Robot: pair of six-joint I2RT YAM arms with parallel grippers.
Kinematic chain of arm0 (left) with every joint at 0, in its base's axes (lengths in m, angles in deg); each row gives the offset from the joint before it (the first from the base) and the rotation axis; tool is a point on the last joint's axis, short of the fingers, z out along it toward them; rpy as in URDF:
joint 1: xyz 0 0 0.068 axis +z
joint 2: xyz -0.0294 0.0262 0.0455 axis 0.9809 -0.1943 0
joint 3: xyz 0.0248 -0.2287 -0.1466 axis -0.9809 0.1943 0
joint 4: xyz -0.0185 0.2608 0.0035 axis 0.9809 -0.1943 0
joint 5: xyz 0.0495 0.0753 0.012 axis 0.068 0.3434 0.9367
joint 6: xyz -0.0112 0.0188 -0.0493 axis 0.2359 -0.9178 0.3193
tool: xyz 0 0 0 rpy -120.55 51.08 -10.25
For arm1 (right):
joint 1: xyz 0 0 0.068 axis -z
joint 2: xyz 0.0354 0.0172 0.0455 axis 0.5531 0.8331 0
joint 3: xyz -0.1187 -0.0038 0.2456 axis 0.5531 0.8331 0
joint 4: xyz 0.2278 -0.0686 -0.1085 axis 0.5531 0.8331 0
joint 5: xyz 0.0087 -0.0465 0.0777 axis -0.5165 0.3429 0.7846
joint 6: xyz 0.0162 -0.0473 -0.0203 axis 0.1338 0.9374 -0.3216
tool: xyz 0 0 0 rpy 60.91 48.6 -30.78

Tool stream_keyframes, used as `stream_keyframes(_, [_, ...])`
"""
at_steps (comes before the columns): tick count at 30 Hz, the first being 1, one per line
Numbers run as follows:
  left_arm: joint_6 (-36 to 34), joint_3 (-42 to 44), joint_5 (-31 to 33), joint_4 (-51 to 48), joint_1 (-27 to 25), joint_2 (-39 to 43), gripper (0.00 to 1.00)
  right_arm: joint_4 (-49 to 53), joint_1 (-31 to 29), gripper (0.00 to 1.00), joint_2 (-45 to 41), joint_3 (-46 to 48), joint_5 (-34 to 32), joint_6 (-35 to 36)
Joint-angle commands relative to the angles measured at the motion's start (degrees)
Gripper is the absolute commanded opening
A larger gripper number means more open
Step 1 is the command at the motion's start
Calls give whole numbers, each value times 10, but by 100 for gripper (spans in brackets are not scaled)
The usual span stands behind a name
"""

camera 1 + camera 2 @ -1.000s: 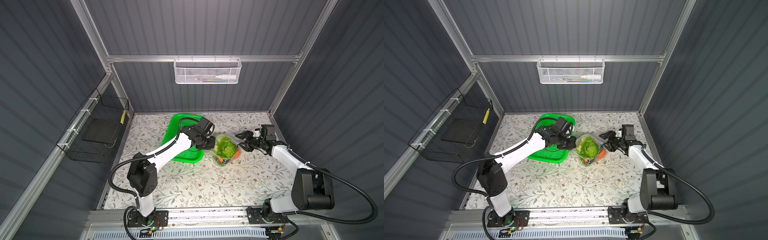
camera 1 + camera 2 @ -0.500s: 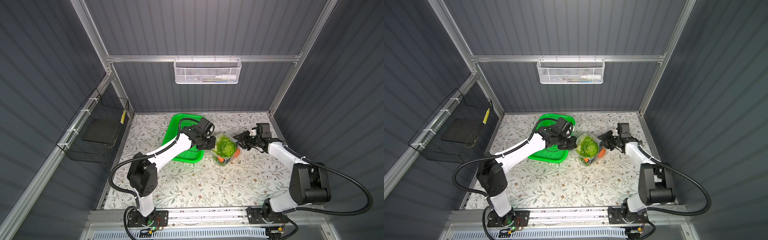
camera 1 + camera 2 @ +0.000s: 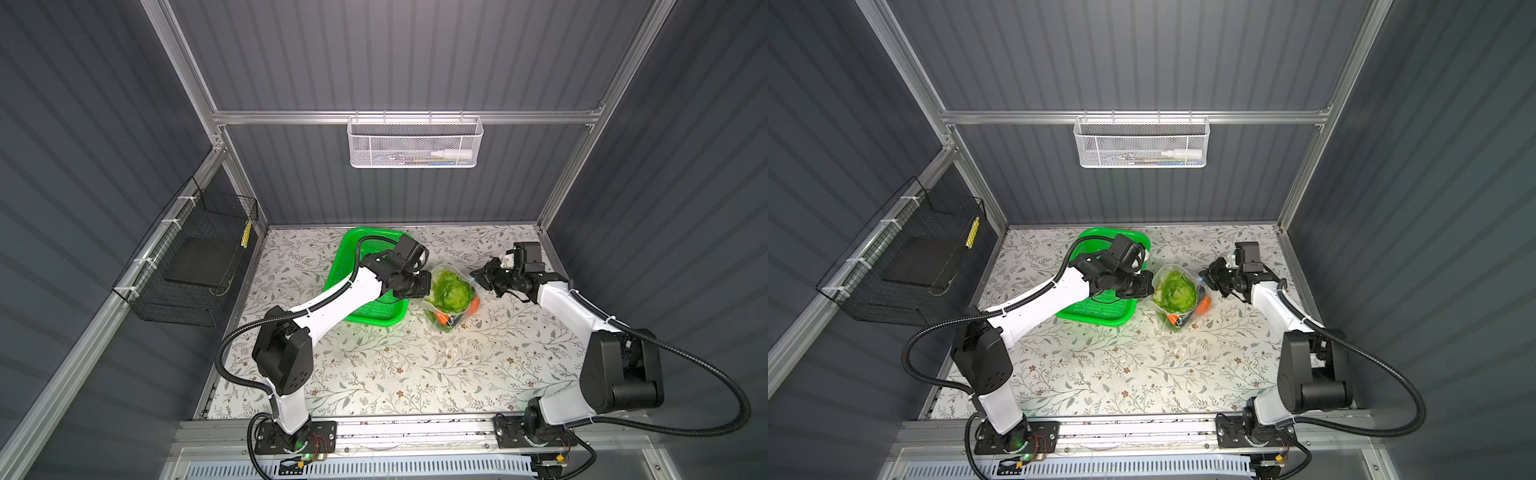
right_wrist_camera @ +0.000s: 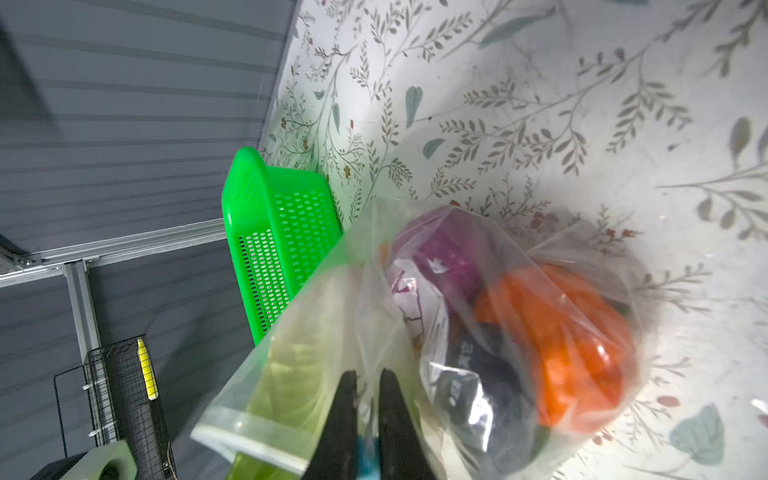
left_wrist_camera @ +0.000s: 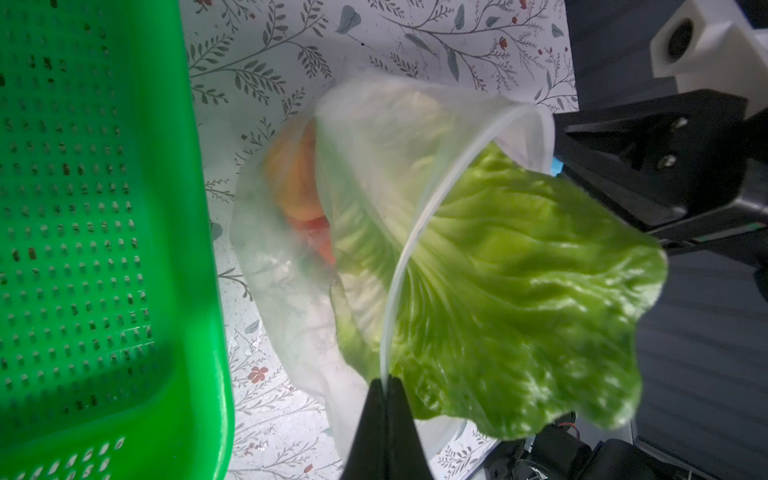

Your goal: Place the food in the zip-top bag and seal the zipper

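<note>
Holds the bag (image 3: 451, 295) at both ends of its mouth, bottom resting on the table (image 3: 415, 374), just right of the basket (image 3: 374, 320) in both top views and between the two arms. Pinches the zipper (image 5: 388, 340) with the left gripper (image 5: 384, 386), jaws pressed together on the white strip at the mouth's end nearest the basket. Clamps the right gripper (image 4: 369, 376) on the far end of the mouth, jaws almost touching, with clear film caught between them and the light-blue slider (image 4: 368, 455) lodged deeper between the fingers. Holds the zipper in an open curve between the two grips, the sides of the mouth apart and unsealed. Carries the cabbage (image 5: 519, 291) upright inside, pale ribs behind the film and green leafy top poking out past the zipper. Shows more food through the film in the right wrist view: an orange piece (image 4: 573, 353) low against the table, a purple onion (image 4: 449, 253) beside it, and a dark eggplant (image 4: 490, 374) nearer the fingers. Shows a blurred orange-and-tan lump (image 5: 291, 178) in the left wrist view, too soft to name. Shows a small orange tip (image 3: 443, 319) near the bag's lower corner in a top view
</note>
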Motion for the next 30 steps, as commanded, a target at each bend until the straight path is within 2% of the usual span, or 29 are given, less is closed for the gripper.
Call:
stream_keyframes(1, [-1,-58,7,-12,0,24,0,38,10,0,-42,-40,-27,51])
stream_keyframes(8, [9,-122,-7,-3,0,34,0,128,37,0,-93,-105,-57,120])
stream_keyframes(17, [9,-192,7,-9,-1,56,0,201,67,0,-137,-200,-70,151])
stream_keyframes(22, [-17,-234,22,-34,0,53,0,221,80,0,-152,-237,-69,159])
stream_keyframes(26, [-48,-239,37,-62,0,43,0,218,77,0,-166,-214,-39,133])
stream_keyframes(30, [-74,-209,84,-65,7,44,0,153,67,0,-199,-122,-26,88])
